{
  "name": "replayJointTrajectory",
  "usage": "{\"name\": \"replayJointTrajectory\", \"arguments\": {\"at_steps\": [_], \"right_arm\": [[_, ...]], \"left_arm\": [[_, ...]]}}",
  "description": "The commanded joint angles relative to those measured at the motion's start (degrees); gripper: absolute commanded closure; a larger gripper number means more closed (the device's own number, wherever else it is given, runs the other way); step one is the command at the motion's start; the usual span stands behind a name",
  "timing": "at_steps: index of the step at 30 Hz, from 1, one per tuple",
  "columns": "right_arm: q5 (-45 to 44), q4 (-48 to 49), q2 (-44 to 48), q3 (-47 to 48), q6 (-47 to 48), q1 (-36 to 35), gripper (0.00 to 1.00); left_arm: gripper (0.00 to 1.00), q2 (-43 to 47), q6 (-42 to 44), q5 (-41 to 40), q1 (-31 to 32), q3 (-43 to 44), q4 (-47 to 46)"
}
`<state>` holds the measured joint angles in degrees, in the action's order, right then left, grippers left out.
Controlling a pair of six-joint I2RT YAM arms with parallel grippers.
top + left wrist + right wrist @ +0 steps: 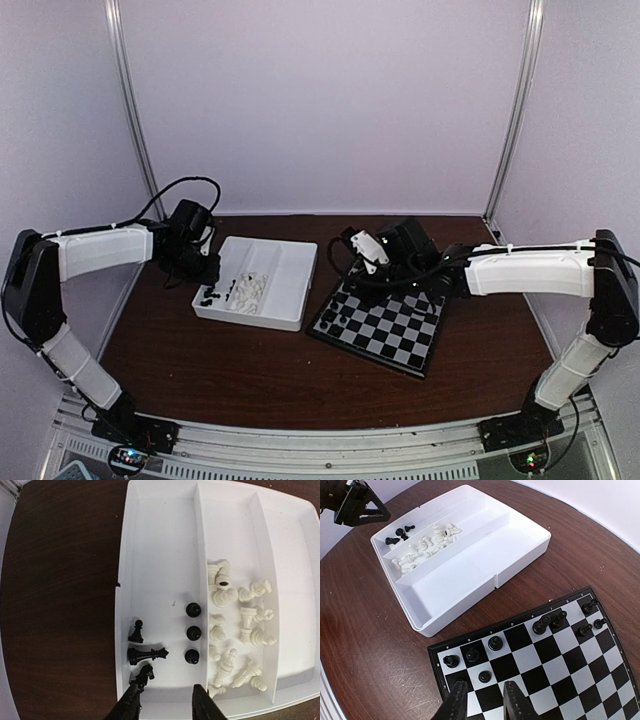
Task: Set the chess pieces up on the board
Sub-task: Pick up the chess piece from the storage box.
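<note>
The board [555, 675] carries several black chess pieces [495, 643] along its edge facing the tray. My right gripper [486, 701] hovers over the board's near corner, jaws slightly open and empty. One black piece [457, 680] is half hidden at its left fingertip, and a black pawn [485, 676] stands just ahead of the gap. In the top view this gripper [350, 278] is at the board [395, 335]. My left gripper [166, 705] is open over the tray's end, its left finger [127, 705] above and short of a black knight [143, 674]. Nothing lies between those fingers.
The white divided tray [160, 545] holds a lying black queen [146, 655], a black pawn [136, 631] and three upright black pieces [193, 632] in its left lane. Several white pieces [235, 630] fill the middle lane. In the top view the tray [290, 265] sits left of the board.
</note>
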<state>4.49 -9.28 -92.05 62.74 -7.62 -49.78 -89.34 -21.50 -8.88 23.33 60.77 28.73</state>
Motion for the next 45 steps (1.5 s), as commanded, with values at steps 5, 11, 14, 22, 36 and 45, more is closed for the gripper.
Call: {"name": "replayJointTrajectory", "arguments": {"at_steps": [5, 11, 14, 22, 36, 45], "right_arm": [[-1.0, 0.0, 1.4, 0.1, 0.2, -0.2, 0.73], [-0.9, 0.0, 1.2, 0.1, 0.0, -0.2, 0.73], [-0.9, -0.1, 1.3, 0.0, 0.1, -0.2, 0.73], [-1.0, -0.4, 1.4, 0.1, 0.2, -0.2, 0.73], [-1.4, -0.7, 1.2, 0.2, 0.5, -0.2, 0.73], [-1.3, -0.8, 0.7, 0.5, 0.5, -0.2, 0.73]], "left_arm": [[0.67, -8.3, 4.8, 4.6, -3.6, 10.3, 11.2], [0.72, -12.6, 5.9, 8.8, -3.6, 13.4, 10.7], [0.72, -13.3, 6.2, 8.9, -3.6, 13.8, 9.0], [0.73, -18.5, 6.4, 13.3, -3.6, 18.9, 9.0], [0.82, -24.3, 6.6, 13.4, -3.6, 23.8, 9.3], [0.85, -26.3, 6.3, 14.0, -3.7, 25.1, 9.2]]}}
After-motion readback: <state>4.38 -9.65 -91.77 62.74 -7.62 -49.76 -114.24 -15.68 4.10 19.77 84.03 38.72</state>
